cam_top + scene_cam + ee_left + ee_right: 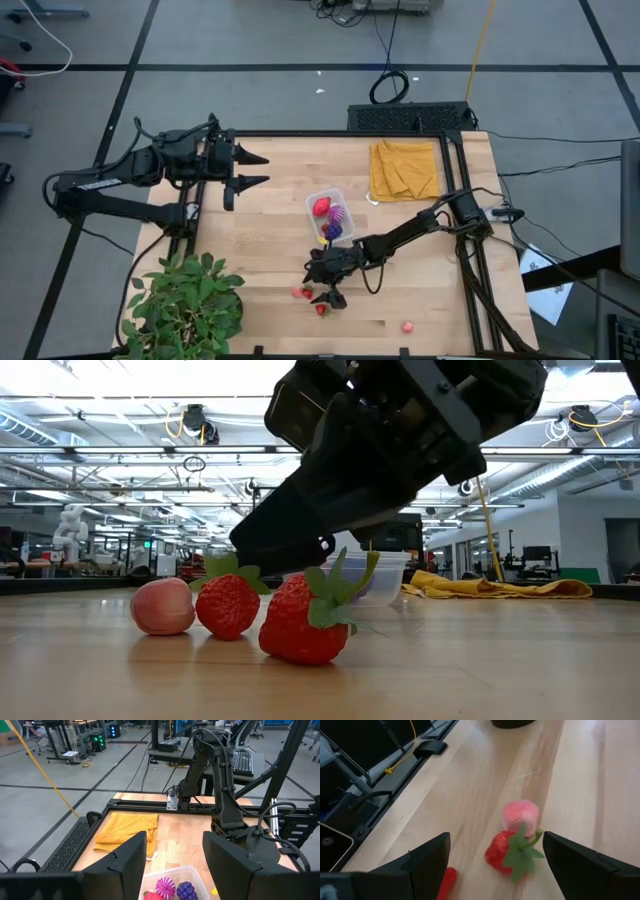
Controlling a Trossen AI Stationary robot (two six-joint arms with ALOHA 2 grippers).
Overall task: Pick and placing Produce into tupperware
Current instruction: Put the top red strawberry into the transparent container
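My right gripper (pixel 325 296) (pixel 496 837) hangs open and low over the near middle of the table. A red strawberry (pixel 507 852) (pixel 228 605) and a pink piece (pixel 521 815) (pixel 162 605) lie on the wood just ahead of its fingers. A second strawberry (pixel 321 309) (pixel 305 620) lies close beside one finger. The clear tupperware (pixel 330 215) (pixel 172 872) stands mid-table holding a strawberry, a spiky magenta fruit (pixel 165 885) and purple grapes (pixel 186 890). A small red piece (pixel 408 326) lies alone near the near edge. My left gripper (pixel 255 170) (pixel 175 840) waits open at the far left.
A folded mustard-yellow cloth (pixel 404 168) lies at the far right corner. A green leafy plant (pixel 185 305) fills the near left corner. A black frame rail (pixel 460 200) runs along the right edge. Bare wood lies between the tupperware and the left arm.
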